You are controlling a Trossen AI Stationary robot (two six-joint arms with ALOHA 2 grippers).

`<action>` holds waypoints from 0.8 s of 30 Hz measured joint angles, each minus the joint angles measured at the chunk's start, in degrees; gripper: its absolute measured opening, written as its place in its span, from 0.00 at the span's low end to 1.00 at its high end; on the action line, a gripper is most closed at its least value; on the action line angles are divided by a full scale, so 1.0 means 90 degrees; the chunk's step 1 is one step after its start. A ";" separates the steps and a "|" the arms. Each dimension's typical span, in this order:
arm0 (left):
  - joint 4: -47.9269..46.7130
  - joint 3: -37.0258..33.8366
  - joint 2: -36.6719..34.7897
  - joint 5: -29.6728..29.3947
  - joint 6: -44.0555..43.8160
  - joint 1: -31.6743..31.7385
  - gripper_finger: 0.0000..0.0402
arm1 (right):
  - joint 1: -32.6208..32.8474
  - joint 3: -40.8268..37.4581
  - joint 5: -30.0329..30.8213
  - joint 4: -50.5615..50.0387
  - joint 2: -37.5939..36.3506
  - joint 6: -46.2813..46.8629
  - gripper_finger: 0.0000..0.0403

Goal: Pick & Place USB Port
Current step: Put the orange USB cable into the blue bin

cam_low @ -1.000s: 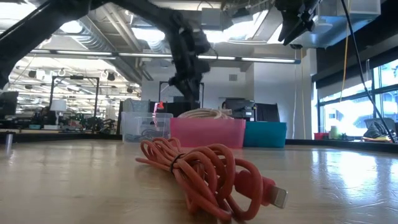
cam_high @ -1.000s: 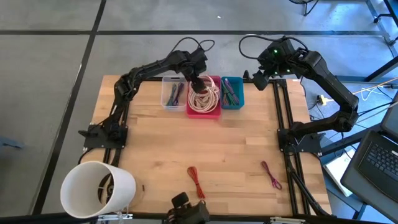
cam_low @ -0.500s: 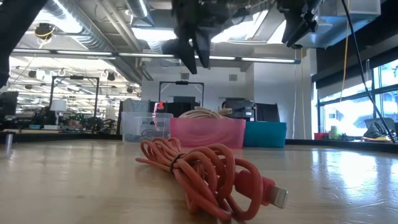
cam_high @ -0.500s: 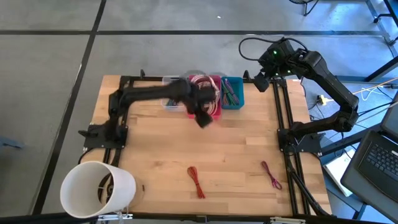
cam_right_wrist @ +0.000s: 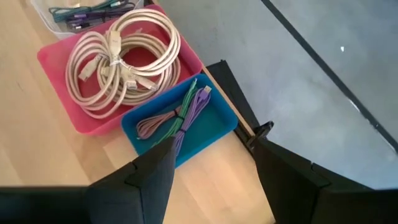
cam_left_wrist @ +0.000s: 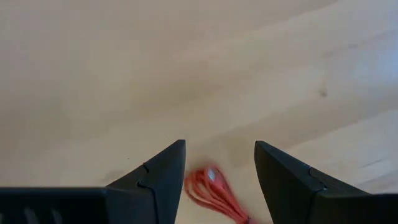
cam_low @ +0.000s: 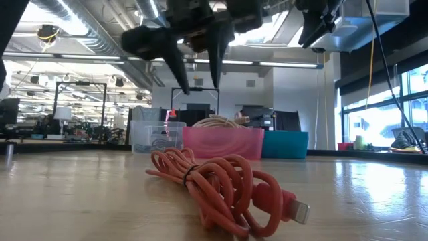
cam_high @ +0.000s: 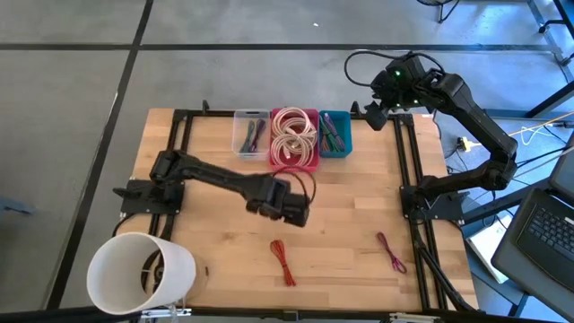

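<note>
A red coiled USB cable (cam_high: 283, 262) lies on the wooden table near its near edge; it fills the foreground of the low view (cam_low: 224, 191), with its plug end resting on the wood. My left gripper (cam_high: 296, 213) hovers open above the table's middle, just far of that cable. In the left wrist view the cable (cam_left_wrist: 211, 190) shows between the spread fingers of the left gripper (cam_left_wrist: 219, 149), below them and untouched. My right gripper (cam_high: 375, 115) waits open, high over the far right corner, looking down on the bins (cam_right_wrist: 214, 149).
Three bins stand in a row at the far edge: a clear one (cam_high: 250, 135) with mixed cables, a pink one (cam_high: 295, 139) with white coiled cables, a blue one (cam_high: 334, 133) with purple and green cables. A dark red cable (cam_high: 391, 252) lies near right. A white bucket (cam_high: 139, 272) sits at the near left corner.
My left gripper has swung from over the pink bin toward the near edge, ending above the table's middle close to the red cable. The white cables stay in the pink bin. The red cable has not moved.
</note>
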 joint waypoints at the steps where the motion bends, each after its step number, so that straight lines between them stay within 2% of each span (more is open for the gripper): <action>1: 0.0181 -0.0145 -0.0007 0.0053 -0.0397 -0.0078 0.46 | 0.0002 0.0000 0.0000 0.0013 0.0001 -0.0059 0.55; 4: 0.0419 -0.0434 -0.0007 0.0200 -0.1435 -0.0336 0.46 | 0.0001 0.0000 0.0000 0.0025 0.0001 -0.0221 0.55; 6: 0.0960 -0.0627 -0.0007 0.0332 -0.1988 -0.0505 0.46 | 0.0002 0.0000 0.0000 0.0038 0.0001 -0.0365 0.55; 11: 0.2030 -0.0972 -0.0008 0.0318 -0.3199 -0.0916 0.47 | -0.0011 -0.0001 0.0000 0.0037 0.0015 -0.0516 0.55; 14: 0.2242 -0.1184 0.0000 0.0352 -0.3769 -0.1135 0.48 | -0.0045 0.0000 0.0000 0.0034 0.0016 -0.0571 0.55; 18: 0.2427 -0.1340 0.0093 0.0673 -0.4188 -0.1330 0.48 | -0.0149 -0.0001 0.0000 0.0030 0.0016 -0.0638 0.55; 24: 0.3645 -0.1647 0.0335 0.0704 -0.4327 -0.1421 0.48 | -0.0292 0.0000 0.0000 -0.0025 0.0018 -0.0640 0.55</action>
